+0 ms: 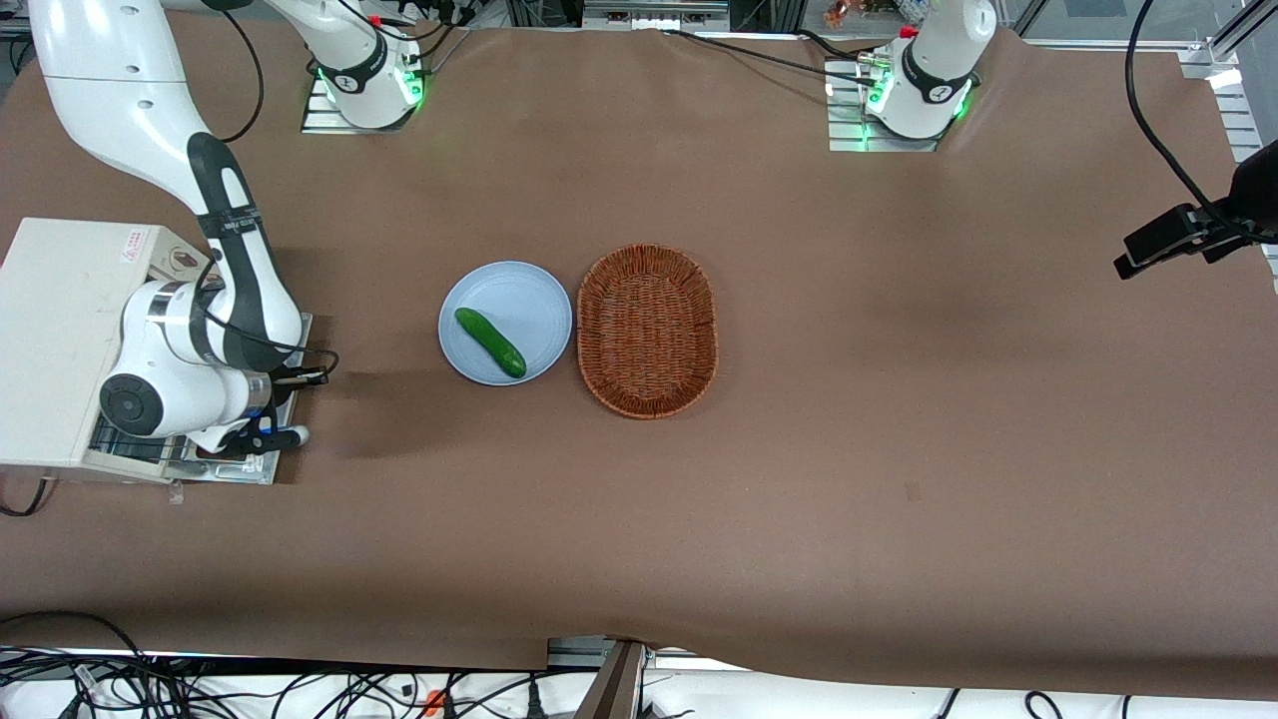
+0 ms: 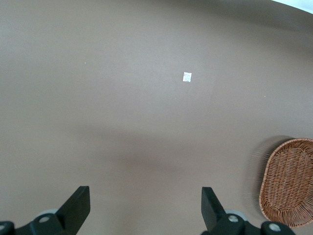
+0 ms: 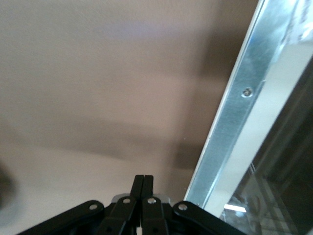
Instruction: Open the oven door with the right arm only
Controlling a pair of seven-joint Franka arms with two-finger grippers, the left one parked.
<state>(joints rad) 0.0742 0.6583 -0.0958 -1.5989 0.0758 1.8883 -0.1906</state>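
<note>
The cream-white toaster oven (image 1: 55,330) stands at the working arm's end of the table. Its oven door (image 1: 245,471) looks swung down, lying out over the table in front of the oven, and the right arm (image 1: 225,290) covers most of it. In the right wrist view the door's silver frame (image 3: 234,122) and dark glass (image 3: 288,161) run close beside the gripper (image 3: 143,180). The gripper (image 1: 268,435) hangs just above the door's outer edge, shut with nothing between its fingers. The bar handle is not clearly seen.
A light blue plate (image 1: 519,290) holding a green cucumber (image 1: 490,343) sits mid-table, with a brown wicker basket (image 1: 647,330) beside it, which the left wrist view also shows as a wicker basket (image 2: 288,181). A black gripper (image 1: 1188,235) hangs at the parked arm's end.
</note>
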